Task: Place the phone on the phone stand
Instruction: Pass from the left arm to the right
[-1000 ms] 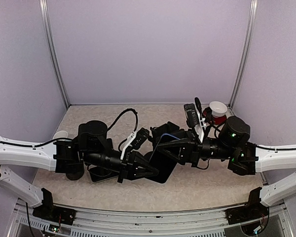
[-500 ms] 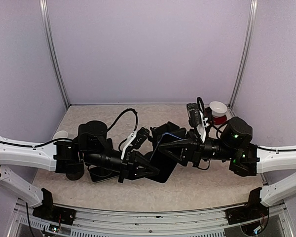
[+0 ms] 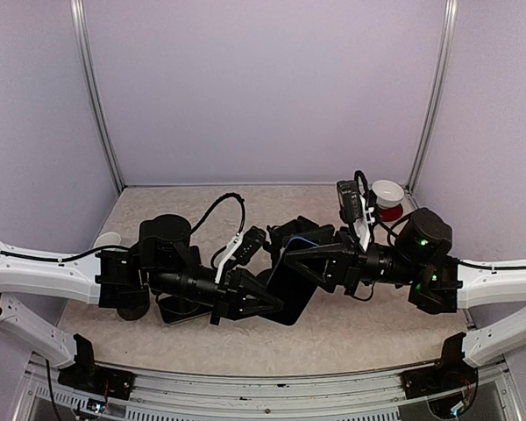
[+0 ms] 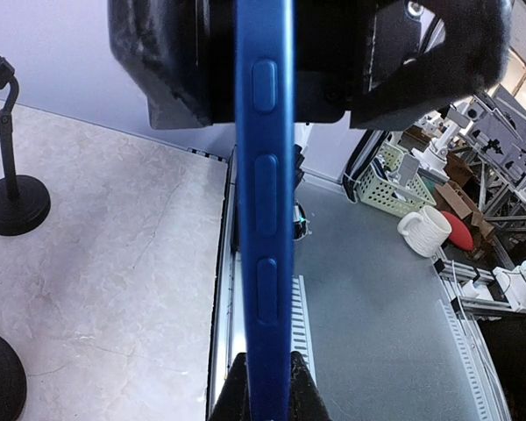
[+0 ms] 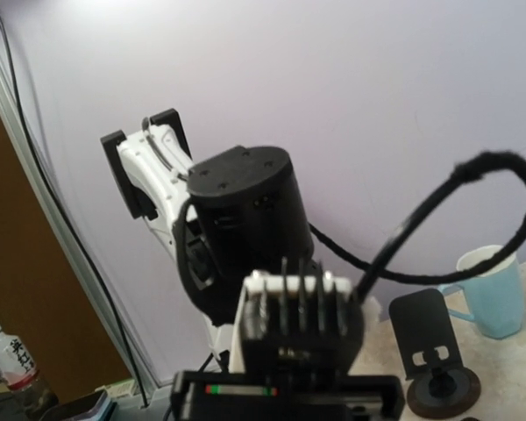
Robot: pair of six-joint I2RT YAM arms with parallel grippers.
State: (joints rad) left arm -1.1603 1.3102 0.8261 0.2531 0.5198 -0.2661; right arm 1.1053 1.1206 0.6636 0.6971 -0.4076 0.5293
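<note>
One grip: pinching phone [image 4: 263, 175] edgewise in left pincer [image 3: 270, 306], likely steadying it for stand [image 5: 434, 355]; right pincer [image 3: 294, 261] half open.

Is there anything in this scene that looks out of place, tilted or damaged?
Nothing looks damaged or spilled. Only the phone is off its phone stand: the left gripper clamps it edge-on.
</note>
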